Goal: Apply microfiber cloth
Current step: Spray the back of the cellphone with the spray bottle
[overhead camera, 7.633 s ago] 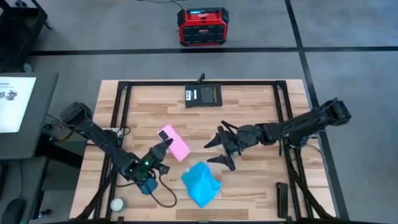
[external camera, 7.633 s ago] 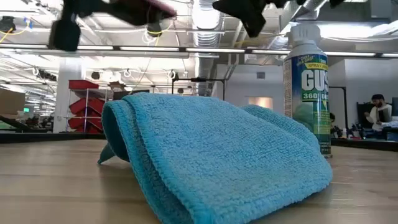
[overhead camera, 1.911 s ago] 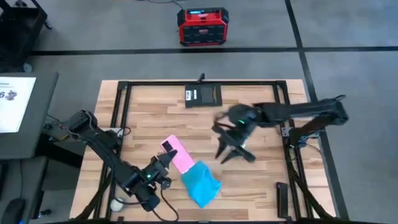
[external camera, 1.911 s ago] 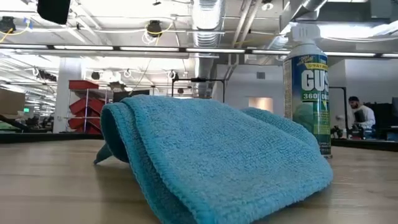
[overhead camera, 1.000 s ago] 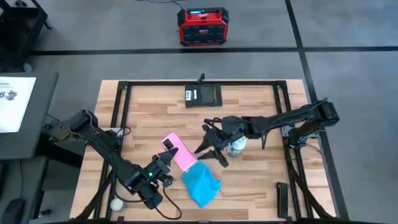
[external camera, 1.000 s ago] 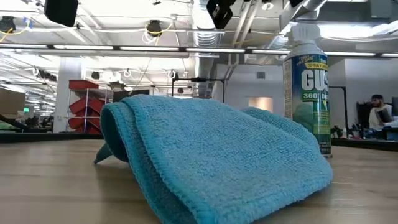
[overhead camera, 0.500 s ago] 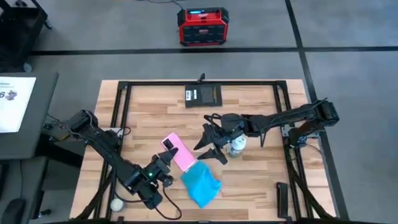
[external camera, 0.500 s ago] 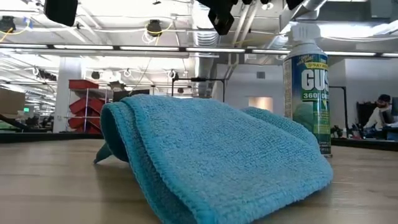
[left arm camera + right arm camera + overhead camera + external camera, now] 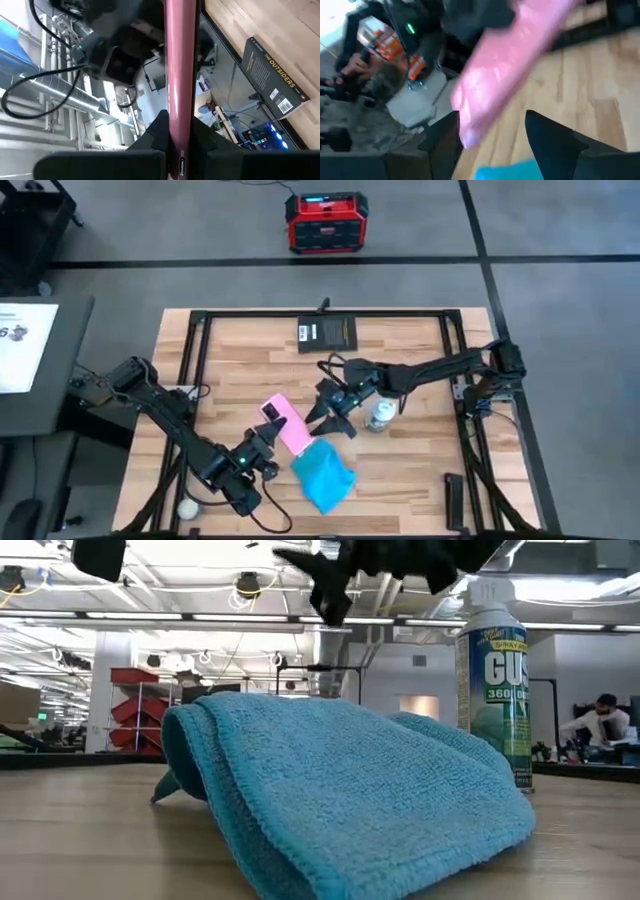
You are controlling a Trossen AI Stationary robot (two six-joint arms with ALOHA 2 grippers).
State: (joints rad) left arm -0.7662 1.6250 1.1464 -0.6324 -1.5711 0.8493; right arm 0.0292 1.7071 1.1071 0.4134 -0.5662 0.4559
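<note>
On the wood table (image 9: pixel 420 470), left claw (image 9: pixel 268 442) grips the phone (image 9: pixel 283 423); right claw (image 9: pixel 330 416), apparently spread, hovers near the microfiber cloth (image 9: pixel 324 471).

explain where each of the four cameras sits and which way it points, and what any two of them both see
High view: above the table, looking straight down; both arms show, the left gripper holding the pink phone, the right gripper open just behind the cloth.
Low view: at tabletop height, facing the cloth and spray can; the right gripper hangs above.
Left wrist view: on the left arm, looking along the phone between its fingers.
Right wrist view: on the right arm, facing the phone past its fingers.
Both wrist views share the phone.
</note>
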